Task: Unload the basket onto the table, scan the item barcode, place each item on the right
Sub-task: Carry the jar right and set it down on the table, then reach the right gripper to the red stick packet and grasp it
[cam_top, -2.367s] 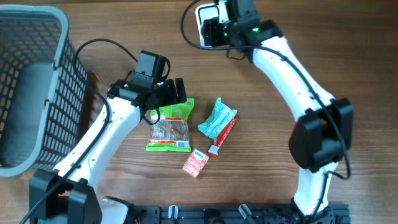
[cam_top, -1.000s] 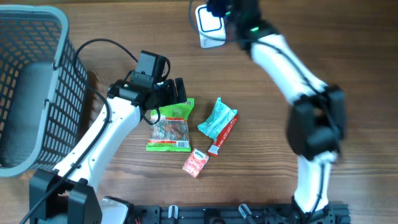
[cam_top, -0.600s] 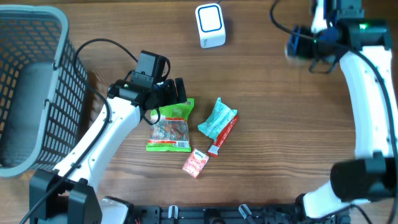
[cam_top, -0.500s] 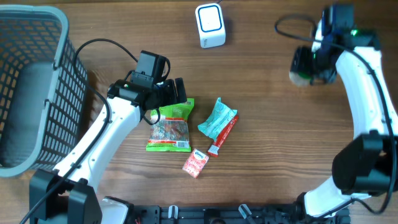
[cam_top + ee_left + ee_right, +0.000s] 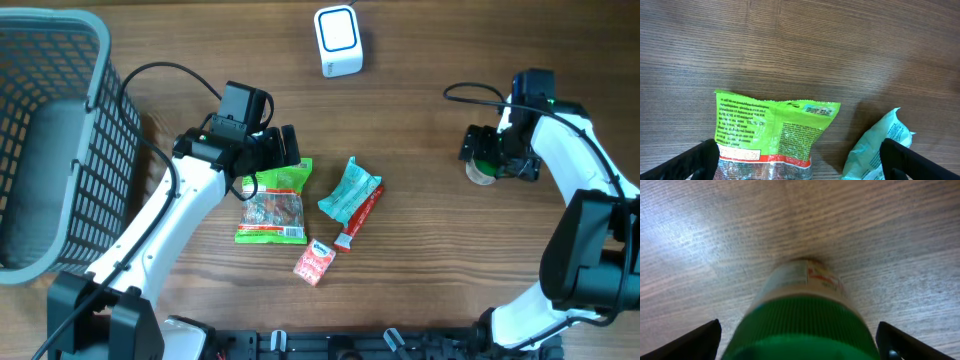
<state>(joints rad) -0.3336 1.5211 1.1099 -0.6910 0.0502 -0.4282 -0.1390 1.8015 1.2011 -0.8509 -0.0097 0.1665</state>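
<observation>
Bottle (image 5: pixel 802 315) with green cap between right gripper's (image 5: pixel 800 342) wide-apart fingers (image 5: pixel 700 344), touching neither

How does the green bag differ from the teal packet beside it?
The green bag is larger than the teal packet. The green bag lies flat and has a see-through middle; the teal packet looks puffy and has no window. In the overhead view the green bag stands nearly straight, while the teal packet lies slanted. Both rest on the table, and neither is held.
</observation>
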